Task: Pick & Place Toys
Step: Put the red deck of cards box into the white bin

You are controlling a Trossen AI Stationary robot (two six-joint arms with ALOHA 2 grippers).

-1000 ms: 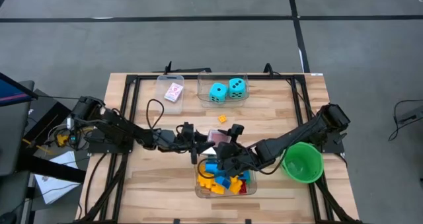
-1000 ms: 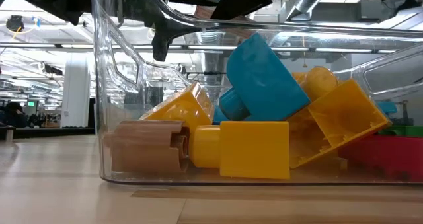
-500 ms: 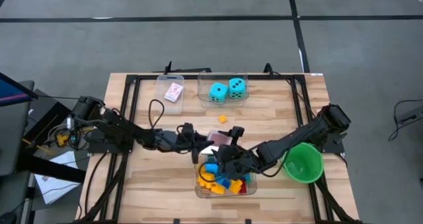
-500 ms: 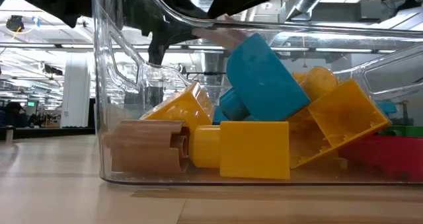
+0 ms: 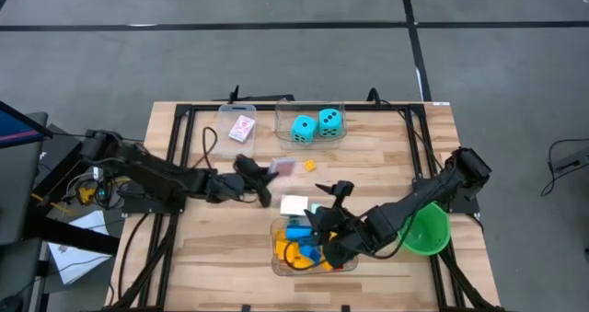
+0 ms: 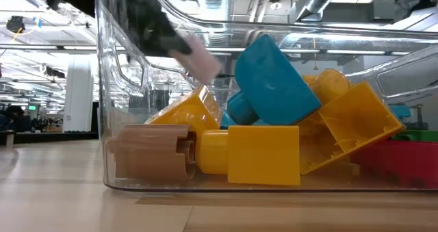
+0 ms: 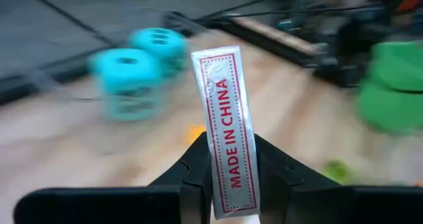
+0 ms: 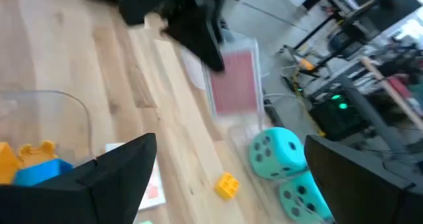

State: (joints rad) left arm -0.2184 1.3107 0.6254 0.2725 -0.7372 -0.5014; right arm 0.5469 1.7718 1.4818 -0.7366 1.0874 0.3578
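Card (image 7: 226,133), pink-backed with a "MADE IN CHINA" edge strip, pinched between the left gripper (image 5: 267,171) fingers, held above the table (image 5: 386,156) just left of a small loose yellow brick (image 5: 310,165). Same card shows pink in the right wrist view (image 8: 232,84) and as a pale blur in the low view (image 6: 200,59). Left gripper fingers closed onto the card from both sides, card standing upright between them.

Right gripper (image 5: 324,222) over the near clear tub (image 5: 279,266) at the table's front middle, fingers (image 8: 112,168) spread wide apart, nothing between them. Tub holds a pile of bricks (image 6: 274,126): blue, yellow, orange, red. White card (image 5: 294,204) lies flat on the table just behind that tub.

Two cyan dice (image 5: 316,124) sit in a clear tub (image 5: 283,119) at the far edge; another pink-backed card (image 5: 242,127) lies in the small clear tub (image 5: 230,112) to their left. Green bowl (image 5: 425,227) on the right side of the table, beside the right arm.
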